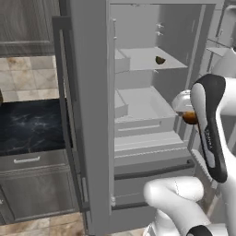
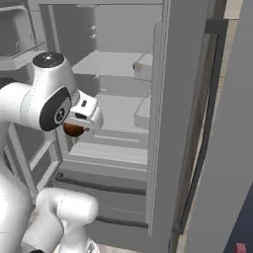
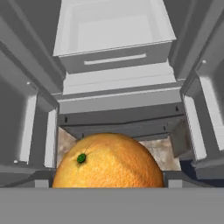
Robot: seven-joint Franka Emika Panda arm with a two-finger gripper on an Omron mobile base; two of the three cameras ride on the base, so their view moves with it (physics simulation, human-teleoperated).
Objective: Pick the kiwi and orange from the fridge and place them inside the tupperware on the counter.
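Before us stands the fridge (image 1: pixel 138 115) with doors open, the drawers pushed in; beside it lies the black surface (image 1: pixel 27 124). Our pincer (image 2: pixel 74 129) is grasping the orange (image 3: pixel 107 162) in front of the shelves. We see the kiwi (image 1: pixel 160 60) on an upper shelf.

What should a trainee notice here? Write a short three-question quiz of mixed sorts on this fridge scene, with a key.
1. True or false: the kiwi lies on an upper shelf of the fridge.
2. What does the gripper hold? A) the kiwi B) the orange C) nothing
3. Fill in: the fridge's doors stand ____.
Key: 1 true; 2 B; 3 open.
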